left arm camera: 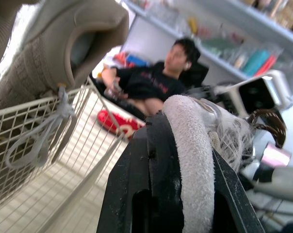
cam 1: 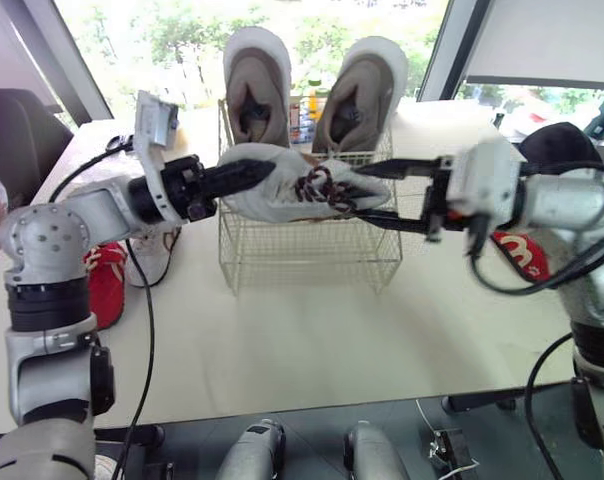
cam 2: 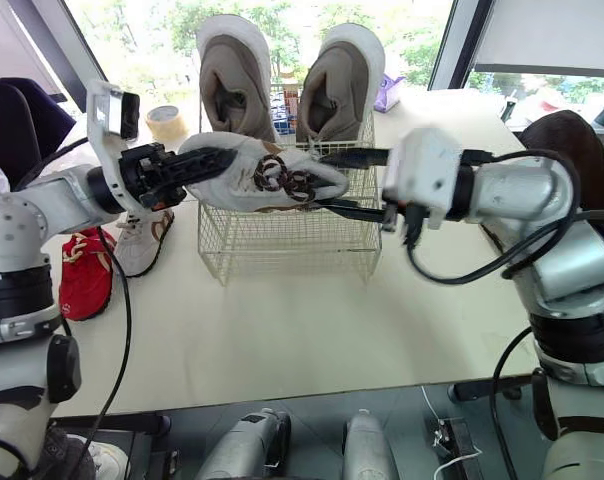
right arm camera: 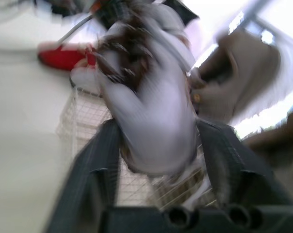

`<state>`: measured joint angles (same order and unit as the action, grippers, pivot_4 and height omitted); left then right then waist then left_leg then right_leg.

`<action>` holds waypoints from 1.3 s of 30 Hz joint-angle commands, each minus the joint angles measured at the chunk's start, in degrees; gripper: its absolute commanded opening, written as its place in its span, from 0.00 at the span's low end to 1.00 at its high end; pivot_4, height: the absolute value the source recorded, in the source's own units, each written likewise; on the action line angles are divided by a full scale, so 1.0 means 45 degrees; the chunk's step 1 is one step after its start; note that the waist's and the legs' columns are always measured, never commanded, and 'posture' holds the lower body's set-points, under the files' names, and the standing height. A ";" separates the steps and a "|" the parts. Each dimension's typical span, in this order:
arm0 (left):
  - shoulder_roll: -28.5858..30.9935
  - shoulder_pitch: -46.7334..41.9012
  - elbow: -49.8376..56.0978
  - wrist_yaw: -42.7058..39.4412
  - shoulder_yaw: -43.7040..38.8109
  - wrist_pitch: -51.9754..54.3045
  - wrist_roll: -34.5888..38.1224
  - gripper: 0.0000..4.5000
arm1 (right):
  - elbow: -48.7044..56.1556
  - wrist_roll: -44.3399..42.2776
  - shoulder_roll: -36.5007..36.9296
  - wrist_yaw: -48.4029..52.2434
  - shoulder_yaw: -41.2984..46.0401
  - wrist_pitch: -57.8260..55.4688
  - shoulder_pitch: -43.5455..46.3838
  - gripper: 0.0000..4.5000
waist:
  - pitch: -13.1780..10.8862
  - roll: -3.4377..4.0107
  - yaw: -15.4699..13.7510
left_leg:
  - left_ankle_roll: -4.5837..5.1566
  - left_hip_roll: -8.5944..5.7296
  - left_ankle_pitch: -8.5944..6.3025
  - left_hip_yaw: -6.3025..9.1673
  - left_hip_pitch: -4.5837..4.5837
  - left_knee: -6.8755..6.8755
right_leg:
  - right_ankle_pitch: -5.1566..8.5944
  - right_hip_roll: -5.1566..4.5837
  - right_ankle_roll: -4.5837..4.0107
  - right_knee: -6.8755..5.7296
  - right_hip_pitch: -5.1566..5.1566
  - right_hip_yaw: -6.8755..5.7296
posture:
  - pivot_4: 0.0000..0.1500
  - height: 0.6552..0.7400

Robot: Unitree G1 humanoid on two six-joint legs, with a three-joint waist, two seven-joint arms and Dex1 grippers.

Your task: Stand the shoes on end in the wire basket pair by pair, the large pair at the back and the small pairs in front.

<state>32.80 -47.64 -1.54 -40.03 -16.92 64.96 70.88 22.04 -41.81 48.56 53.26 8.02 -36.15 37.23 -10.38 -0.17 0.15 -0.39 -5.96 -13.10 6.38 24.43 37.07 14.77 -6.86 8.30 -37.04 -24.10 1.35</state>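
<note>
While left end effector (cam 1: 247, 172) clamps white shoe (cam 1: 287, 190), horizontal, toe rightward

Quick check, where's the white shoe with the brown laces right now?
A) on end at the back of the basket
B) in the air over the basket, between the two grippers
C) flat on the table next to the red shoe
B: the brown-laced shoe hangs over the wire basket, with the left gripper clamped on its heel and the right gripper at its toe, in front of the large beige pair.
</note>
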 commanded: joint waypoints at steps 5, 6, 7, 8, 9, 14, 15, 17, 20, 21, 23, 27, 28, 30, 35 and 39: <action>-0.1797 0.0288 0.1043 0.3600 -0.1946 -0.0950 0.2927 0.05 | -0.0134 -0.8947 -0.1897 -0.5120 0.3094 -0.3962 -0.1739 0.99 | 0.0001 0.0001 -0.0041 | 0.0045 0.0008 -0.0026 -0.0005 -0.0003 -0.0006 | -0.0001 0.0004 -0.0003 -0.0014 -0.0014 0.0008 | 1.00 1.00; -0.2132 0.0334 0.1213 0.4017 -0.1987 -0.1241 0.3085 0.05 | 0.0049 -0.9382 -0.2435 -0.5731 0.2866 -0.3850 -0.1898 0.99 | 0.0001 0.0001 -0.0031 | 0.0044 0.0009 -0.0026 -0.0007 -0.0003 -0.0006 | -0.0001 0.0005 -0.0004 -0.0014 -0.0015 0.0010 | 1.00 1.00; -0.2480 0.0391 0.1350 0.4398 -0.1980 -0.1495 0.3279 0.05 | 0.0178 -0.9525 -0.3166 -0.6415 0.2522 -0.3575 -0.1912 0.99 | 0.0001 0.0001 -0.0028 | 0.0043 0.0010 -0.0025 -0.0009 -0.0003 -0.0006 | -0.0001 0.0005 -0.0004 -0.0016 -0.0016 0.0012 | 1.00 1.00; -0.2753 0.0473 0.1504 0.4632 -0.1896 -0.1701 0.3335 0.05 | 0.0241 -0.9434 -0.3887 -0.7027 0.2165 -0.3256 -0.1764 0.99 | 0.0001 0.0001 -0.0013 | 0.0041 0.0009 -0.0024 -0.0011 -0.0003 -0.0004 | -0.0001 0.0005 -0.0004 -0.0020 -0.0017 0.0012 | 1.00 1.00; -0.3008 0.0571 0.1666 0.4791 -0.1762 -0.1909 0.3273 0.05 | 0.0266 -0.9179 -0.4561 -0.7455 0.1775 -0.2974 -0.1502 0.99 | 0.0001 0.0001 0.0007 | 0.0038 0.0009 -0.0022 -0.0012 -0.0003 -0.0001 | -0.0002 0.0006 -0.0005 -0.0023 -0.0019 0.0013 | 1.00 1.00; -0.3850 0.0852 0.1943 0.5291 -0.1332 -0.2722 0.2980 0.05 | -0.0330 -0.8197 -0.6815 -0.8619 0.0866 -0.1683 0.0135 0.99 | 0.0002 0.0003 0.0126 | -0.0035 0.0000 0.0022 -0.0026 -0.0001 -0.0001 | -0.0002 0.0007 -0.0004 -0.0034 -0.0031 0.0018 | 1.00 1.00; -0.3907 0.0905 0.1972 0.5310 -0.1249 -0.2801 0.2940 0.05 | -0.0544 -0.7975 -0.7098 -0.8691 0.0811 -0.1430 0.0448 0.99 | 0.0002 0.0003 0.0127 | -0.0038 0.0000 0.0024 -0.0027 -0.0001 -0.0002 | -0.0002 0.0008 -0.0004 -0.0032 -0.0031 0.0018 | 1.00 1.00; -0.3860 0.1056 0.2066 0.5268 -0.1075 -0.2927 0.2759 0.05 | -0.0834 -0.7840 -0.7502 -0.8836 0.0907 -0.1023 0.0886 0.99 | 0.0004 0.0000 0.0107 | -0.0039 0.0000 0.0025 -0.0024 -0.0001 -0.0001 | -0.0002 0.0011 -0.0004 -0.0033 -0.0029 0.0014 | 1.00 1.00; -0.3795 0.1282 0.2114 0.5255 -0.0925 -0.3290 0.2315 0.05 | -0.1003 -0.8083 -0.7899 -0.9108 0.1062 -0.0711 0.1301 0.99 | 0.0004 0.0001 0.0110 | -0.0037 -0.0004 0.0024 -0.0026 -0.0001 -0.0002 | -0.0003 0.0010 -0.0003 -0.0031 -0.0027 0.0015 | 1.00 1.00; -0.3791 0.1335 0.2129 0.5218 -0.0883 -0.3445 0.2128 0.05 | -0.1013 -0.8009 -0.7927 -0.9152 0.0977 -0.0710 0.1360 0.99 | 0.0004 0.0001 0.0115 | -0.0037 -0.0004 0.0024 -0.0025 -0.0001 -0.0002 | -0.0003 0.0010 -0.0004 -0.0031 -0.0027 0.0014 | 1.00 1.00; -0.3778 0.1443 0.2142 0.5239 -0.0799 -0.3556 0.2055 0.05 | -0.1096 -0.7895 -0.8097 -0.9323 0.0788 -0.0677 0.1483 0.99 | 0.0004 0.0001 0.0142 | -0.0037 -0.0001 0.0024 -0.0025 -0.0001 -0.0006 | -0.0002 0.0012 -0.0004 -0.0031 -0.0030 0.0014 | 1.00 1.00; -0.3864 0.1502 0.2145 0.5479 -0.0731 -0.3758 0.1931 0.05 | -0.1248 -0.7518 -0.8304 -0.9470 0.0514 -0.0653 0.1671 0.68 | 0.0004 0.0003 0.0158 | -0.0035 0.0001 0.0023 -0.0025 -0.0001 -0.0009 | -0.0002 0.0016 -0.0004 -0.0034 -0.0036 0.0015 | 1.00 1.00; -0.3928 0.1453 0.2042 0.5734 -0.0739 -0.3927 0.1786 0.16 | -0.1277 -0.7376 -0.8290 -0.9467 0.0437 -0.0670 0.1718 0.57 | 0.0004 0.0003 0.0157 | -0.0035 0.0002 0.0023 -0.0025 -0.0001 -0.0010 | -0.0002 0.0016 -0.0004 -0.0034 -0.0037 0.0015 | 1.00 1.00; -0.3897 0.1405 0.1914 0.5911 -0.0704 -0.3977 0.1759 0.38 | -0.1304 -0.7171 -0.8221 -0.9413 0.0339 -0.0736 0.1771 0.36 | 0.0004 0.0003 0.0144 | -0.0035 0.0001 0.0022 -0.0025 -0.0001 -0.0011 | -0.0002 0.0016 -0.0004 -0.0033 -0.0037 0.0015 | 1.00 1.00; -0.3383 0.1687 0.2413 0.5570 -0.0542 -0.3590 0.1853 0.96 | -0.1492 -0.6682 -0.7834 -0.9200 0.0313 -0.0940 0.2036 0.13 | 0.0004 0.0003 0.0169 | -0.0024 0.0000 0.0016 -0.0025 -0.0001 -0.0012 | -0.0002 0.0016 -0.0004 -0.0033 -0.0039 0.0015 | 1.00 1.00; -0.0852 0.2764 0.3196 0.3520 -0.0255 -0.2311 0.1465 1.00 | -0.2924 -0.5038 -0.5388 -0.7349 0.0341 -0.1297 0.3322 0.13 | -0.0001 0.0012 0.0235 | -0.0024 0.0001 0.0016 -0.0028 -0.0001 -0.0023 | -0.0001 0.0017 -0.0006 -0.0035 -0.0047 0.0017 | 1.00 1.00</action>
<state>24.60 -36.50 9.52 -19.16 -17.84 52.08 78.50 10.49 -67.84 19.93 15.17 7.94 -42.23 48.58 -10.39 -0.11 1.20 -0.49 -5.96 -13.03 6.22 24.45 36.95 14.76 -6.78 8.27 -37.19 -24.35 1.44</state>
